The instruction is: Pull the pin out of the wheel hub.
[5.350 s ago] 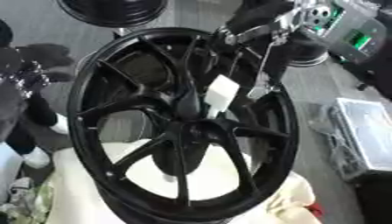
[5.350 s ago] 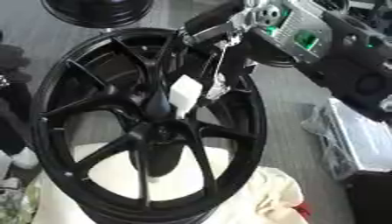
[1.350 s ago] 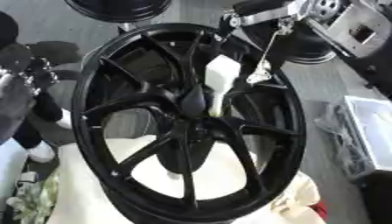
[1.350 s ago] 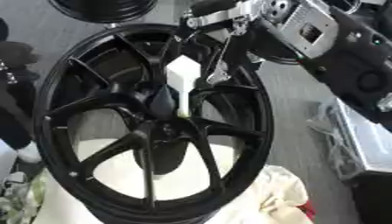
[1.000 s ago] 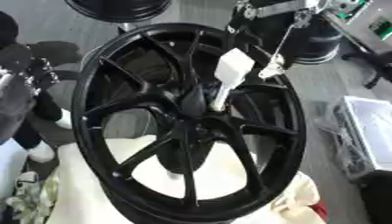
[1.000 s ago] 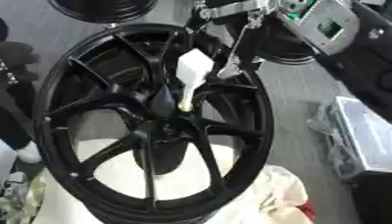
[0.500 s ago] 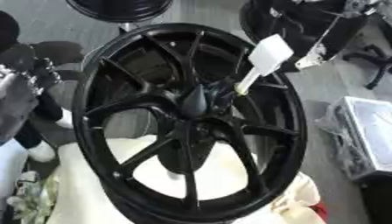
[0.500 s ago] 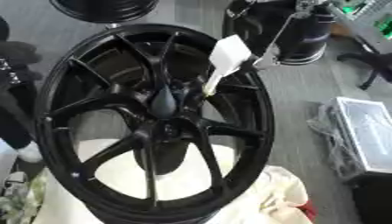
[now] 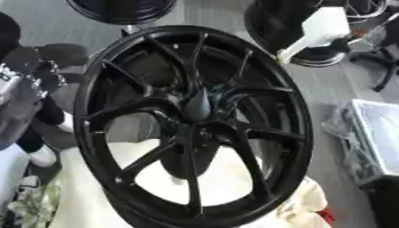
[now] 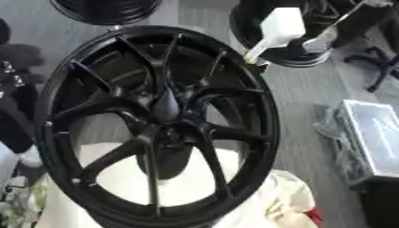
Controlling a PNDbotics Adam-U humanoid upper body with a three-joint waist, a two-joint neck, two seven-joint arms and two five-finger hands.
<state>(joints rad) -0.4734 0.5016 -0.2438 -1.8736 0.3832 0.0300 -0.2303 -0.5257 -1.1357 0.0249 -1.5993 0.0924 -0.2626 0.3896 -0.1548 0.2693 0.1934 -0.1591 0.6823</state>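
Observation:
A large black spoked wheel [image 9: 300, 133] lies tilted on a cream cloth, its pointed hub [image 9: 199, 104] at the centre with nothing in it. The pin [image 10: 279, 26], white with a blocky head and a stem tapering down-left, hangs in the air above the wheel's upper right rim, clear of the hub. My right hand [image 10: 331, 33] comes in from the upper right corner, and its thin silver fingers are pinched on the pin's head. My left hand [image 9: 23, 87] shows blurred at the left edge, away from the wheel.
More black wheels lie on the grey floor at the top [image 9: 124, 9] and upper right [image 9: 288, 31]. A chair base [image 9: 382, 67] and a clear plastic bin [image 9: 378, 133] stand to the right. The cream cloth [image 9: 86, 187] spreads under the wheel. A person's white shoe [image 9: 43, 156] is at the left.
The pin has come out of the hub and moved up and to the right with my right hand, from the wheel's centre to beyond its upper right rim.

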